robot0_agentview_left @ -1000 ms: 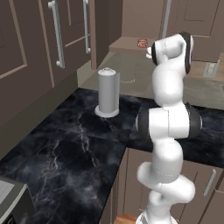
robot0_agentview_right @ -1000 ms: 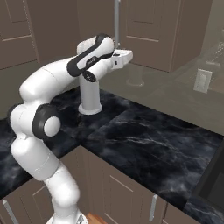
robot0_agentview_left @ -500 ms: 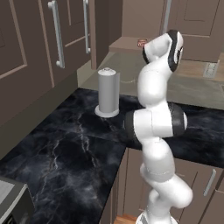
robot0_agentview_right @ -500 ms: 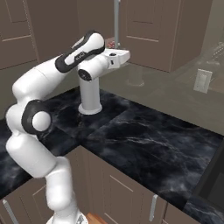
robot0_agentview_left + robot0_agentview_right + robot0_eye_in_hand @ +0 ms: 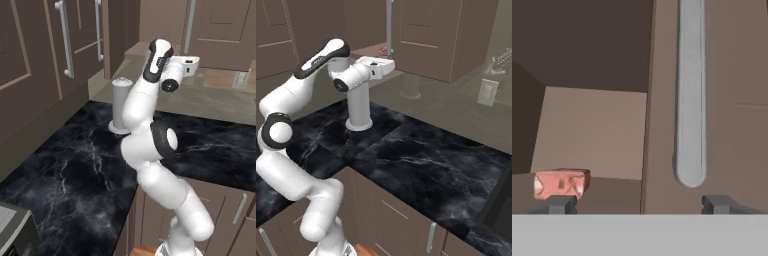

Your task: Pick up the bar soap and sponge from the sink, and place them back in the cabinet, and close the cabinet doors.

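The bar soap [image 5: 561, 183] lies flat on the shelf floor [image 5: 592, 132] of the cabinet, its long axis running across the hand view, parallel to the shelf's front edge and close to that edge. It is a small orange-pink block with paler mottled patches on the face turned to the camera. In the right base view it shows as a small reddish spot [image 5: 385, 50] on the shelf, just left of the long silver bar handle [image 5: 389, 27]. The tool [image 5: 639, 204] has its two dark fingertips standing wide apart and holds nothing; the left fingertip [image 5: 558, 204] sits just below the soap, apart from it, and the right fingertip sits below the rounded lower end of the handle. That handle is mounted on the closed cabinet door [image 5: 722, 100], which stands to the right of the soap. The arm reaches up from in front of the black marble tabletop [image 5: 75, 170], bent at the elbow, its hand levelled towards the shelf, passing beside a grey paper towel roll [image 5: 359, 107].
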{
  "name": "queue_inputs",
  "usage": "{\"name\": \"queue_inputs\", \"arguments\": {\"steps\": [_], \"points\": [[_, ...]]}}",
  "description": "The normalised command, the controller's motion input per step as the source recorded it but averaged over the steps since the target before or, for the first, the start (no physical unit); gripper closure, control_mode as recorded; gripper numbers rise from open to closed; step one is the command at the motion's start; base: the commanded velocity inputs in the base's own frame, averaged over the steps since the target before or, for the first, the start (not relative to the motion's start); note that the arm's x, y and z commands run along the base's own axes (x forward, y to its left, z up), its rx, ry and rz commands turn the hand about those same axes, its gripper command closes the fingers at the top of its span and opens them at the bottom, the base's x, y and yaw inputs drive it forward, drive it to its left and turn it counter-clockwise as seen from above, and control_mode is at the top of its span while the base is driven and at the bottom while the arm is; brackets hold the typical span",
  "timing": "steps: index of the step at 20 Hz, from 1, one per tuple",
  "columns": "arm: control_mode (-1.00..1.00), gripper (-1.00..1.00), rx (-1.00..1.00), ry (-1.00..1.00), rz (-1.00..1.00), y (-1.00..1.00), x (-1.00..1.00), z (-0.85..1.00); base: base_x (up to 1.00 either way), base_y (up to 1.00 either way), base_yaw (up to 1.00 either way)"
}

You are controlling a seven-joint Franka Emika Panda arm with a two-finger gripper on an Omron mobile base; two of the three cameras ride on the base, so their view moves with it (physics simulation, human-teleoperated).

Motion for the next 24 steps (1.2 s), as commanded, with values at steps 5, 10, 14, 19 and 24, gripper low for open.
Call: {"name": "queue_inputs", "arguments": {"steps": [5,10,14,19,24], "points": [[-1.00,-1.00,0.00,0.00,0.00,0.00,-0.40,0.00,0.00,0.00,0.00],[-1.00,-1.00,0.00,0.00,0.00,0.00,-0.44,0.10,0.00,0.00,0.00],[-1.00,-1.00,0.00,0.00,0.00,0.00,-0.42,0.20,0.00,0.00,0.00],[-1.00,-1.00,0.00,0.00,0.00,0.00,-0.44,0.25,0.00,0.00,0.00],[-1.00,-1.00,0.00,0.01,0.00,0.00,-0.49,0.24,0.00,0.00,0.00]]}}
